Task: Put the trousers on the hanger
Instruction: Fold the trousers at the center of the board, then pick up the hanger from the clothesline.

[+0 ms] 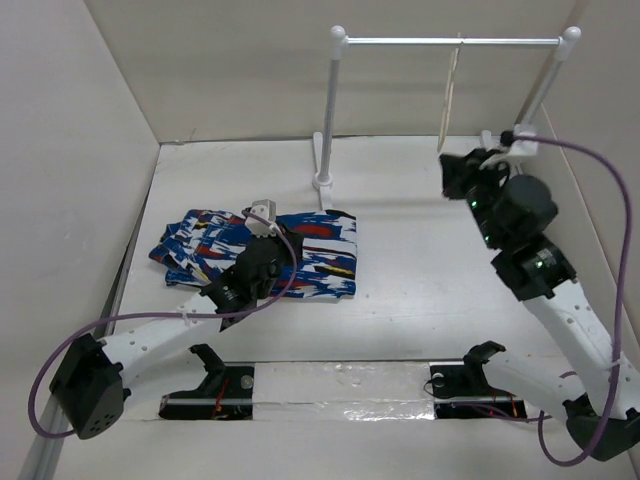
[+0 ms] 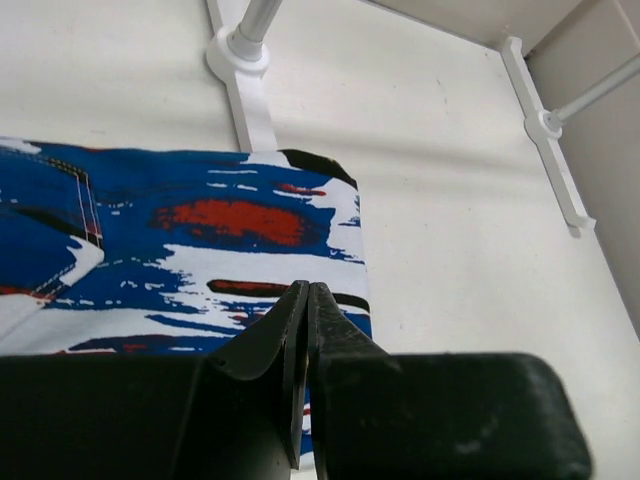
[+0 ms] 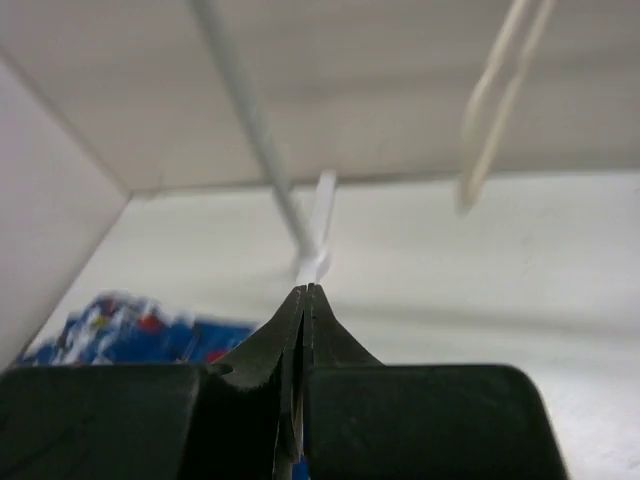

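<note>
Soft folded trousers (image 1: pixel 300 255), royal blue with jagged white, red and black streaks, are lying flat on the matte white desk (image 1: pixel 420 260), just beside the foot of the tubular rack (image 1: pixel 331 110). The thin cream hanger (image 1: pixel 450 97) is hanging edge-on from its rail. The left jaws, over the cloth, and the right jaws, near the hanger, are pressing fully together, empty.
</note>
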